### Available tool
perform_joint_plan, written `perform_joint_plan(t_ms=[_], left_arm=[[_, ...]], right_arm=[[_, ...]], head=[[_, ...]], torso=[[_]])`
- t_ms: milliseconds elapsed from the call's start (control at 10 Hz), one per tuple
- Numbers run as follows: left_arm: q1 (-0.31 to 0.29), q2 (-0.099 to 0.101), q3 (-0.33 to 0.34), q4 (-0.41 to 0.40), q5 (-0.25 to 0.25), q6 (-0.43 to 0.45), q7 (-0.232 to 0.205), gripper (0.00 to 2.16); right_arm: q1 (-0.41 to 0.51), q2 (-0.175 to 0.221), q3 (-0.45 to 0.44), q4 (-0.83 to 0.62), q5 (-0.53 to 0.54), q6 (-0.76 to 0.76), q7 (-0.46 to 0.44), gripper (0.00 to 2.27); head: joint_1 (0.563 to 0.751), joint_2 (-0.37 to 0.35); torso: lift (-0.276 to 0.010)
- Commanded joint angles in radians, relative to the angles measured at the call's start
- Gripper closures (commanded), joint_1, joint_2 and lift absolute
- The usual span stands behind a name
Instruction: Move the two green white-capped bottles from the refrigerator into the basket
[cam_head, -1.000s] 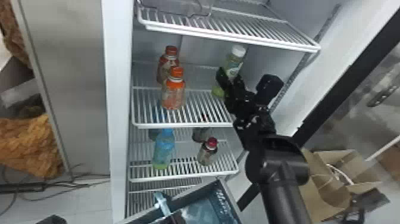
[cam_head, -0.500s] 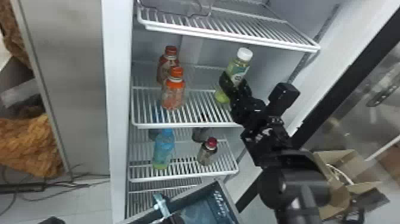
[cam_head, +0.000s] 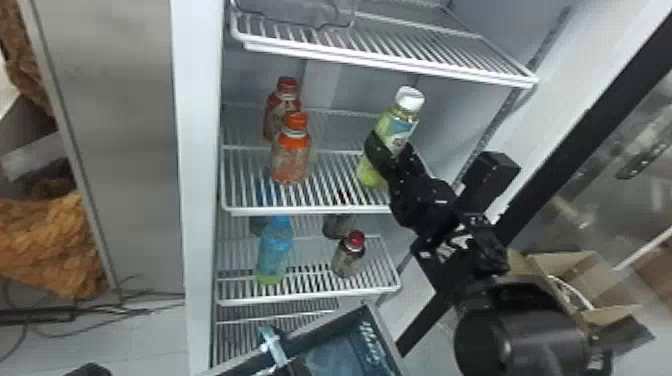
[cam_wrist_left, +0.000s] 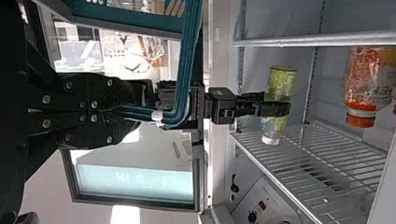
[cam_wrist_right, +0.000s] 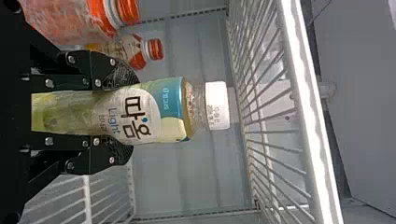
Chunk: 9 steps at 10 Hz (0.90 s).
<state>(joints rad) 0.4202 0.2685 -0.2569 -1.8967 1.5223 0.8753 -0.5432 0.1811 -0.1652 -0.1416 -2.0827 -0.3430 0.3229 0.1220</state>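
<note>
Green bottle (cam_head: 402, 125) with white cap, inside the refrigerator (cam_head: 197, 150), over the middle shelf (cam_head: 320, 211), its cap leaning toward one o'clock in the head view; contact between its base and the shelf cannot be told; the right gripper (cam_head: 392, 152) grasps it, one finger on each side of its body.

Around it, in the head view: at nine o'clock, two orange bottles (cam_head: 291, 162) on the same shelf, one in front of the other; on the shelf below, a blue bottle (cam_head: 275, 250) between seven and eight o'clock, and a dark bottle (cam_head: 348, 260) with red cap between six and seven; lower still, the basket (cam_head: 382, 337), its handle clenched in the left gripper (cam_wrist_left: 119, 110); at four o'clock, a cardboard box (cam_head: 560, 260).
</note>
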Motion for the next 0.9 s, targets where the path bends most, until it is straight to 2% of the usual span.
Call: perform_joint_plan(t_ms=[0,300,800], left_arm=[[-0.003,0.001,-0.002,0.001,-0.001,0.001,0.0,1.21],[-0.005,0.001,-0.002,0.001,-0.005,0.003,0.0,1.21],[-0.008,0.001,-0.006,0.001,-0.007,0.003,0.0,1.21]], right_arm=[[0.027,-0.003,0.0,-0.046,-0.016,0.035,0.004,0.88],[0.131,-0.007,-0.022,-0.191,-0.028,0.136,0.015,0.88],[0.28,-0.003,-0.042,-0.393,-0.084,0.21,0.047,0.88]], head=[[0.695,-0.35],[0.695,-0.35],[0.695,-0.35]], torso=[[-0.004],[-0.004],[-0.004]])
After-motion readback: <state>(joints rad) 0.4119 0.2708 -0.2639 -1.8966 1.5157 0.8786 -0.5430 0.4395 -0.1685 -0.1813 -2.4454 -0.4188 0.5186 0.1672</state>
